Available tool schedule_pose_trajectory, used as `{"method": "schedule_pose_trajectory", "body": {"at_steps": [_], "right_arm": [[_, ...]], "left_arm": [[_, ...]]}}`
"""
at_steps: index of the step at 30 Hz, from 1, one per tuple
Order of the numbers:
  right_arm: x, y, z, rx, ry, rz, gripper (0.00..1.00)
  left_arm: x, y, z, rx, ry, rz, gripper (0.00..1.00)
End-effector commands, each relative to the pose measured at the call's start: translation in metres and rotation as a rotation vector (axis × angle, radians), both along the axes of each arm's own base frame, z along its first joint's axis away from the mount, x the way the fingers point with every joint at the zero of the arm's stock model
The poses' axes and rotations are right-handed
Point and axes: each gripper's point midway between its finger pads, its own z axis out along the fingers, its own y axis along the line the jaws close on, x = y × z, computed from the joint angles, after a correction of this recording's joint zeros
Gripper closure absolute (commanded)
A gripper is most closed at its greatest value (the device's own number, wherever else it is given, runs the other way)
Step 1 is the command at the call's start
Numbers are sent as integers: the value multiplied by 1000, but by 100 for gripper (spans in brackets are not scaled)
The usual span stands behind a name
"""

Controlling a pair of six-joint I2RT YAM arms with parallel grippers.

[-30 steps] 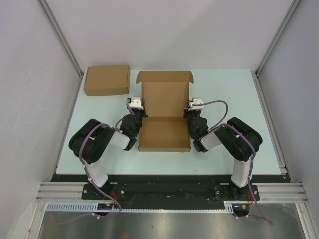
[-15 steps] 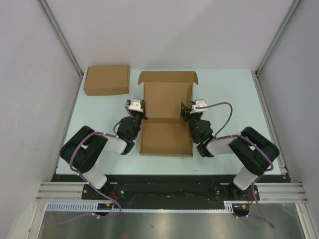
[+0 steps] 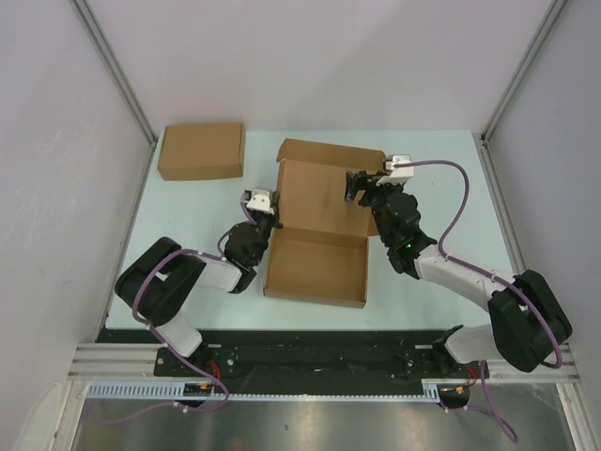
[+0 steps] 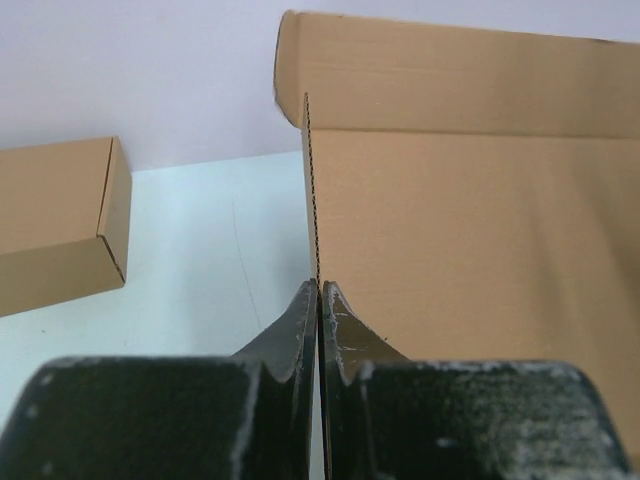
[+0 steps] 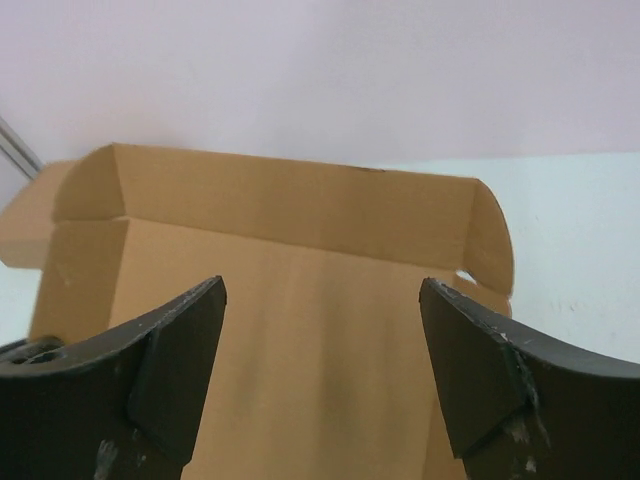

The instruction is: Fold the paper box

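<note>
The paper box lies open in the middle of the table, its shallow tray nearest the arms and its lid tilted up behind. My left gripper is shut on the thin left edge of the paper box, with the cardboard pinched between its fingertips. The right gripper hovers by the lid's right side, open wide. In the right wrist view the lid fills the space beyond the right gripper, and nothing sits between its fingers.
A second, closed flat cardboard box lies at the far left of the pale table, also visible as the closed box in the left wrist view. Grey walls with metal rails enclose the table on three sides.
The right gripper opened, let go of the box's right side and moved farther out over the lid. The lid tipped forward and the box turned slightly. The left gripper kept its pinch.
</note>
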Motion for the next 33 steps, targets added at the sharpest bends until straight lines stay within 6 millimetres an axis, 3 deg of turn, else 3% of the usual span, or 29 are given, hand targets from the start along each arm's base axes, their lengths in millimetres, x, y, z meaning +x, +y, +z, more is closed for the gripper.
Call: {"method": "schedule_pose_trajectory", "body": {"at_steps": [1,4,6,7,9,12,14,15,17,20,24,26,31,33], "right_arm": [[-1,-12,-12,-11,102,-4,13],[-1,-17,-6,50,110,18,8],[2,-32,-1,98,127,10,3],[-1,-30,-6,112,170,44,0],[0,-45,2,121,169,22,0],[-2,-49,3,108,171,12,0],[0,-49,-9,98,217,-3,0],[4,-49,-3,99,223,-11,0],[8,-47,-18,78,275,-15,0],[15,-42,-35,59,331,-3,4],[20,-39,-58,47,400,4,23],[22,-42,-67,41,425,-10,27],[24,-49,-77,30,450,-34,33],[25,-48,-81,30,458,-32,40]], "left_arm": [[-10,3,102,-226,-351,-10,94],[-8,1,100,-230,-347,-12,94],[-7,1,98,-224,-343,-12,94],[-7,1,98,-222,-343,-12,94],[-6,1,96,-217,-341,-9,94],[-6,0,96,-218,-340,-12,95],[-6,-2,97,-221,-341,-18,94],[-6,-1,97,-223,-342,-19,94],[-7,-1,99,-223,-347,-19,95],[-8,1,102,-222,-352,-13,94],[-8,2,103,-225,-354,-10,94],[-8,3,105,-225,-359,-6,93],[-8,1,108,-228,-367,-11,93],[-8,1,109,-230,-369,-15,93]]}}
